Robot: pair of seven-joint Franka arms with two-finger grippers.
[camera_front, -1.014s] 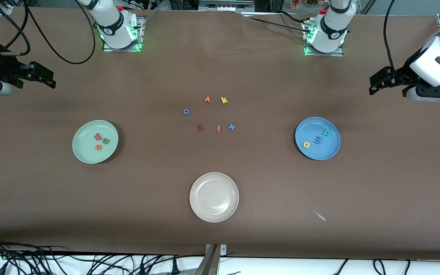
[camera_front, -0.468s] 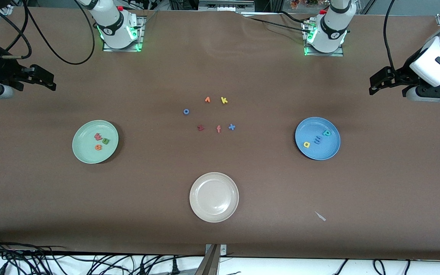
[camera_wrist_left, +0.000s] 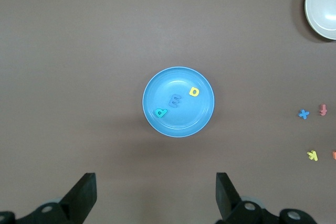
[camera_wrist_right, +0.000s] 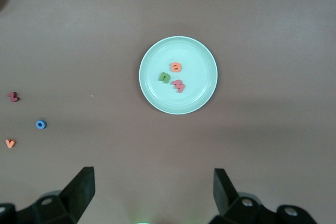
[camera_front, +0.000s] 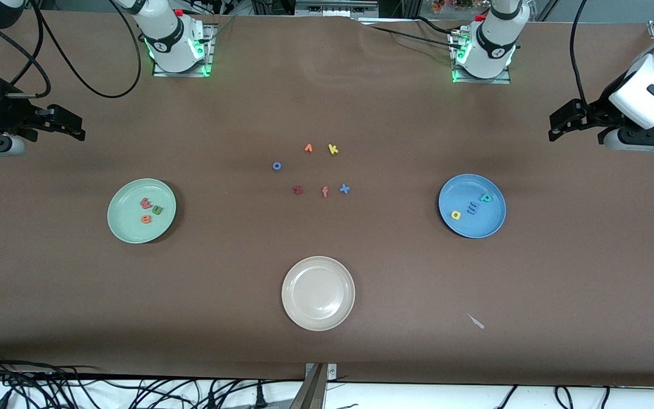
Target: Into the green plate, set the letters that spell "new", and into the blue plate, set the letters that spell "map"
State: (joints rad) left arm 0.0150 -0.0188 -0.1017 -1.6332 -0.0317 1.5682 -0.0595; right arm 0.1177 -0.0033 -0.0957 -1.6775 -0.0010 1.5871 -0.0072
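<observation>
- Checking in from the remote desk: the green plate [camera_front: 141,211] sits toward the right arm's end of the worktop with the orange "e" [camera_front: 146,219], olive "n" [camera_front: 157,210] and pinkish-red "w" [camera_front: 146,203] all lying flat inside it.
- The blue plate [camera_front: 472,205] sits toward the left arm's end, holding the yellow "a" [camera_front: 456,215], blue "m" [camera_front: 472,209] and teal "p" [camera_front: 485,197].
- So both words look sorted to me; I'd call the job done.
- Leftovers stay mid-worktop: the blue ring letter [camera_front: 276,166], dark red "z" [camera_front: 298,190], salmon "f" [camera_front: 325,192], blue "x" [camera_front: 344,189], yellow "k" [camera_front: 333,149] and an orange letter [camera_front: 308,148]. The beige plate [camera_front: 318,293] near the front edge is empty.
- Left tool [camera_wrist_left: 155,198] hangs over the worktop's left-arm end, jaws spread wide, carrying nothing. Right tool [camera_wrist_right: 152,192] likewise at the right-arm end, released and empty.
- Handling-wise, I reckon these foam letters are featherlight and squishy, easy to flick away. If one needed fixing, I'd pinch across its outer edges from straight above, gently.
</observation>
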